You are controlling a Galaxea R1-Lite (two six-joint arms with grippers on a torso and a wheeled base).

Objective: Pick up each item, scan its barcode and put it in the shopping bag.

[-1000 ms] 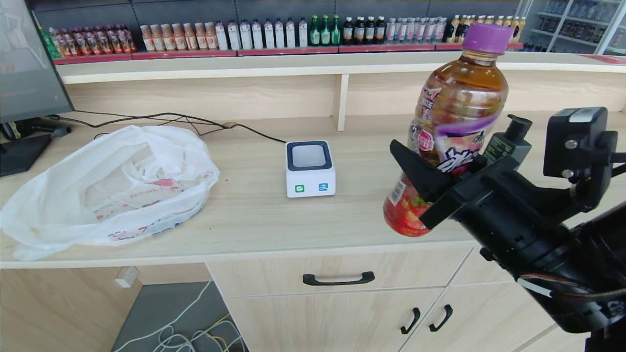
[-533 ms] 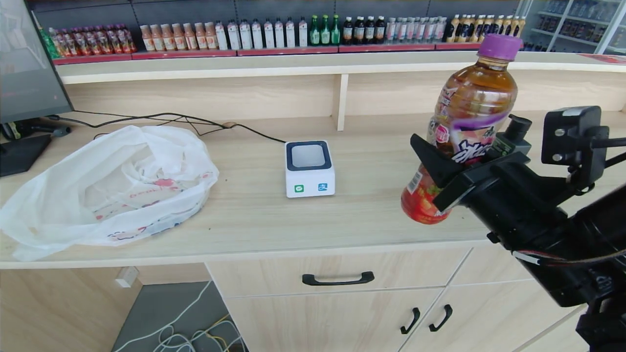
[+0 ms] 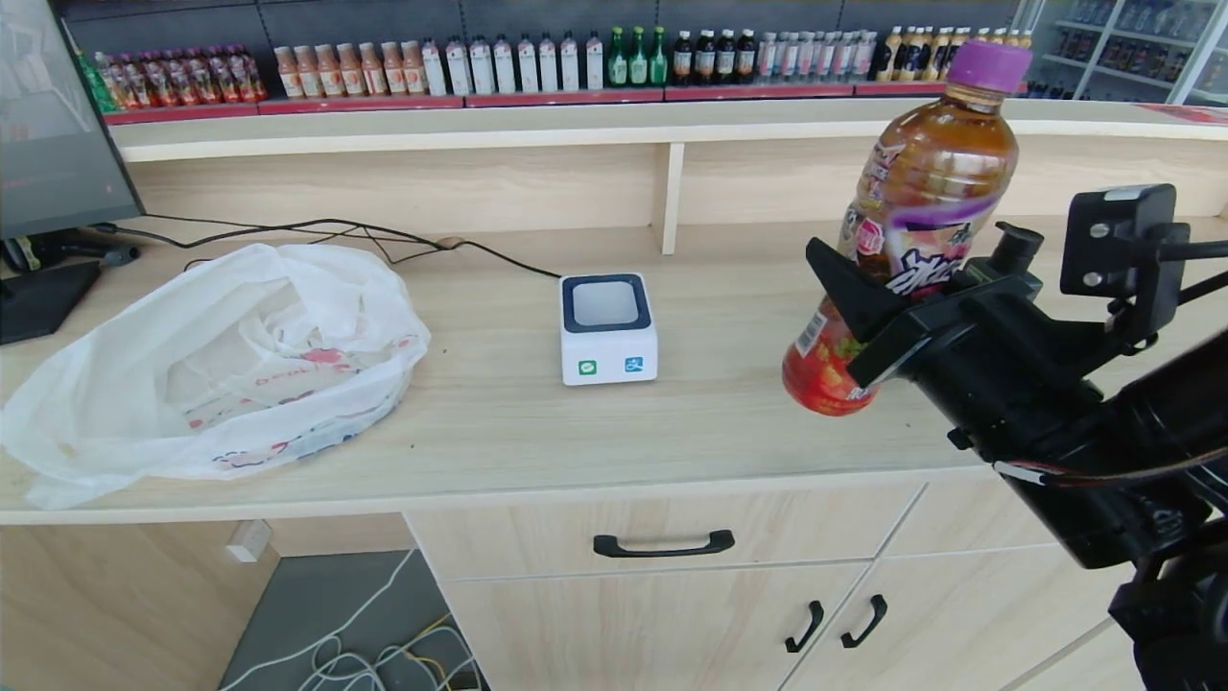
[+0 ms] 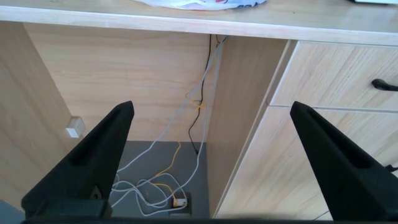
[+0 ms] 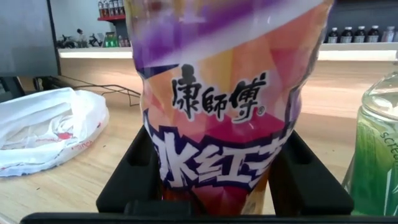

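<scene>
Holding a purple-capped tea bottle [image 3: 926, 173] tilted above the counter [image 3: 499, 422], right of the scanner [image 3: 607, 329].
Right gripper [image 3: 911, 278] clamps its label with 2 fingers; left gripper [image 4: 211, 109] hangs wide open in front of the counter edge.

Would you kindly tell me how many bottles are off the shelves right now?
2: the tea bottle held in the right gripper, and a green bottle beside it; others may be hidden.

Found the tea bottle [image 3: 921, 182], amber with purple cap and pink-purple label, tilted slightly, cap up, clamped in the right gripper [image 3: 911, 283] above the counter's [image 3: 499, 432] right end. Saw white barcode scanner [image 3: 608, 329] mid-counter, window up; white plastic shopping bag [image 3: 211, 369] crumpled at left.
</scene>
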